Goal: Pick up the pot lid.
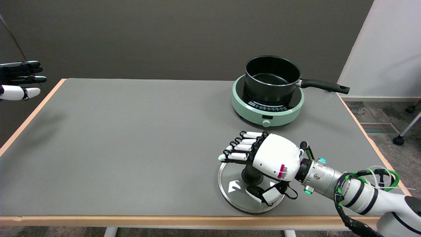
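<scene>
Glass pot lid lies flat at the desk's near edge. Right hand hovers over its black knob, fingers apart, seemingly not gripping. Centre on knob, close, lift straight.

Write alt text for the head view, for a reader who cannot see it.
The robot's right hand hovers over the black knob of a glass pot lid lying flat near the front edge of a grey table, fingers apart and not yet gripping. Behind it, an open black pot sits on a mint-green hotplate.
</scene>
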